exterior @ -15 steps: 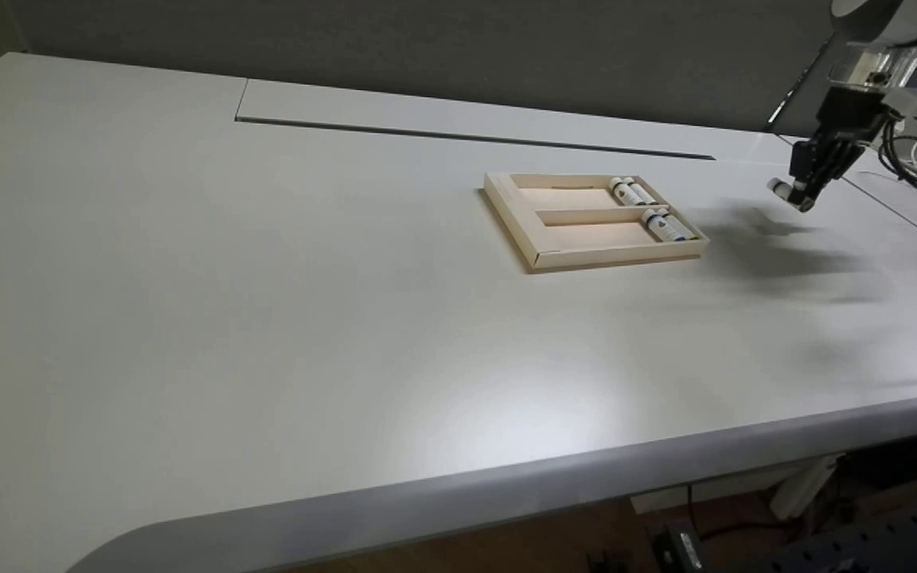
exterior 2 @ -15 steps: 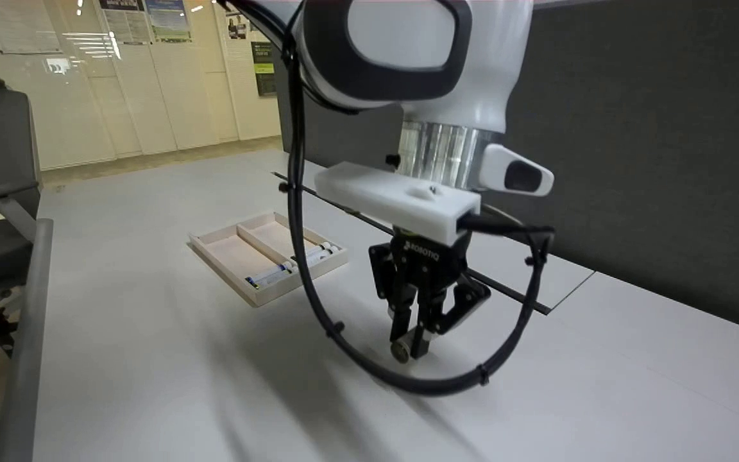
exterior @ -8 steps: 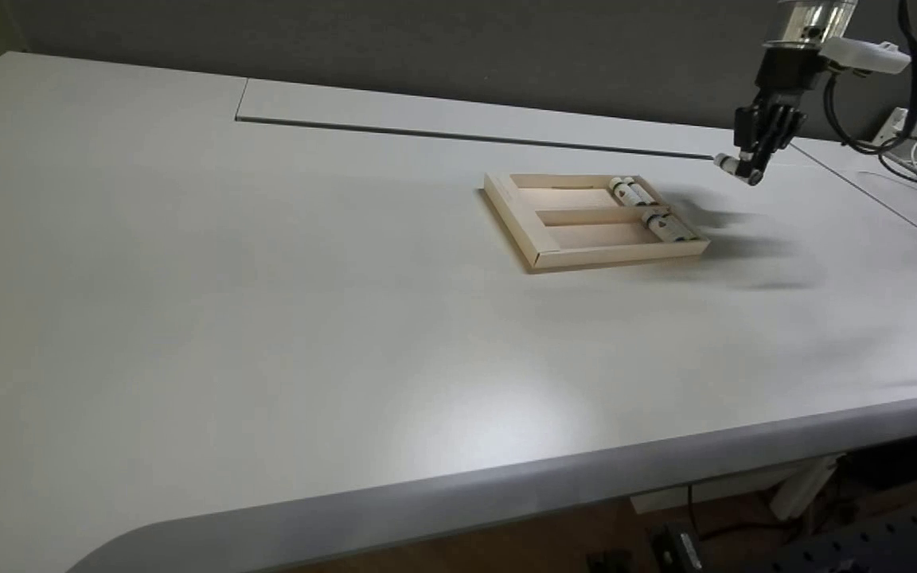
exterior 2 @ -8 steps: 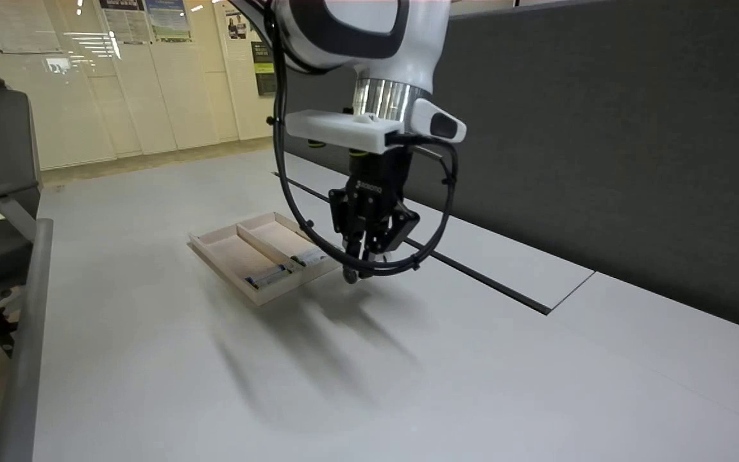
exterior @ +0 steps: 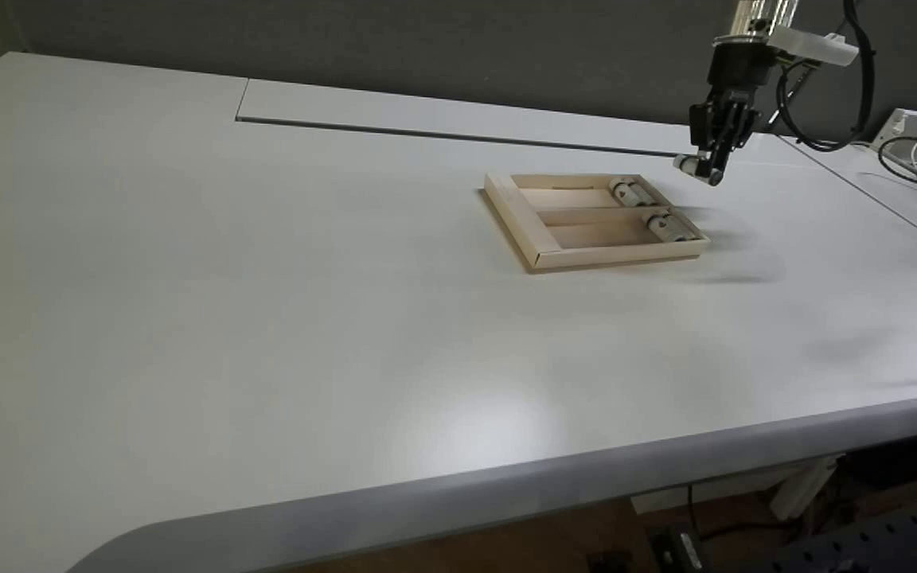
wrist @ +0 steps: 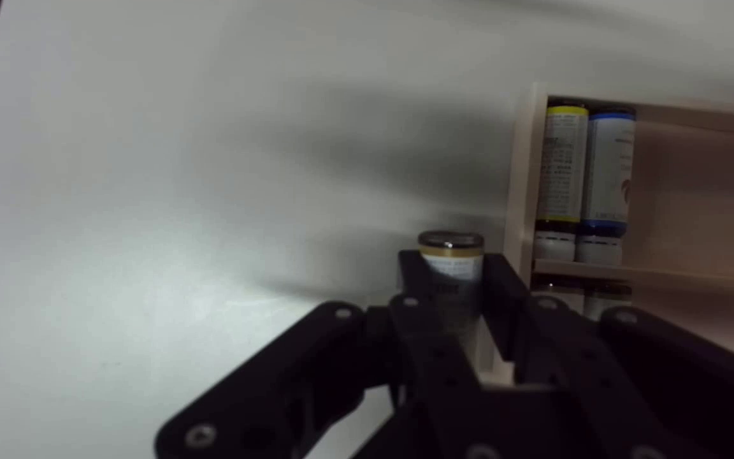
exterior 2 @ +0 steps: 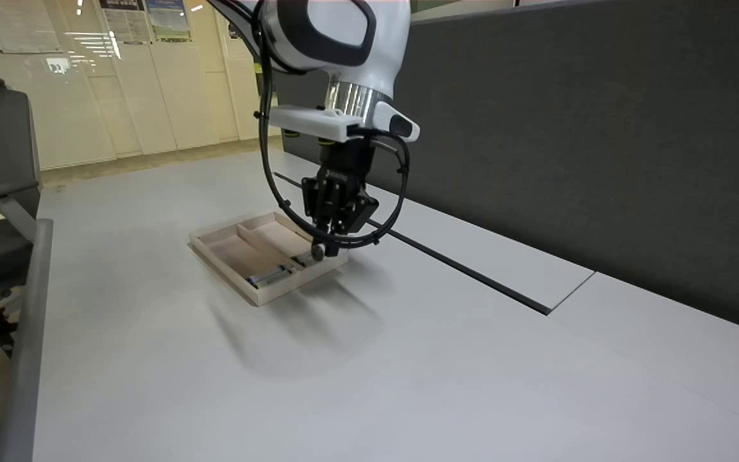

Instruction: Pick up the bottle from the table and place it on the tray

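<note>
Pick done, place pending. The gripper (wrist: 451, 271) is clamped around the bottle (wrist: 451, 254), which lies crosswise in its tips, dark base out one side, white end out the other. Both hang clear of the counter (exterior: 267, 318). The tray (exterior: 616, 257) is lower down, off to one side of the gripper, its nearest wall just beside the bottle as the wrist view has it. Left to do, my read: shift over, lower, release. Target compartment: can't tell.

Tray already bears, two per compartment: yellow-banded bottle (wrist: 561, 166) and blue-banded bottle (wrist: 608, 166) off to the gripper's side, plus another pair (exterior: 624, 193), mostly behind the gripper in the wrist view.

Labels: held one has gold band, white label, dark print, unreadable. Yellow one: dense lines, unreadable. Blue one: sparse print plus reddish mark, unreadable. Lettering on the gripper body too blurred for a brand. Background posters (exterior 2: 169, 19): no legible text.
</note>
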You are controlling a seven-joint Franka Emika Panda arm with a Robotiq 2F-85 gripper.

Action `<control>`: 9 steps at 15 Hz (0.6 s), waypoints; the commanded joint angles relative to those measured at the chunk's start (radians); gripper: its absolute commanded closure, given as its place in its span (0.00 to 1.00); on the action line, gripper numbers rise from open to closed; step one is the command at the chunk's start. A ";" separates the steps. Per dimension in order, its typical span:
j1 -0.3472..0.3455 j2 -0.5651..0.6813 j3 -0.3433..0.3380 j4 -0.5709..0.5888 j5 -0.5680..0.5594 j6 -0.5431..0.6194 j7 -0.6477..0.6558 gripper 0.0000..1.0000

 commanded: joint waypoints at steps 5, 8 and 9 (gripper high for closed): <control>-0.018 0.004 0.007 0.004 -0.005 -0.002 0.000 0.73; -0.018 0.004 0.008 0.004 -0.005 -0.002 0.000 0.93; -0.016 0.004 0.013 0.006 -0.001 -0.008 -0.001 0.93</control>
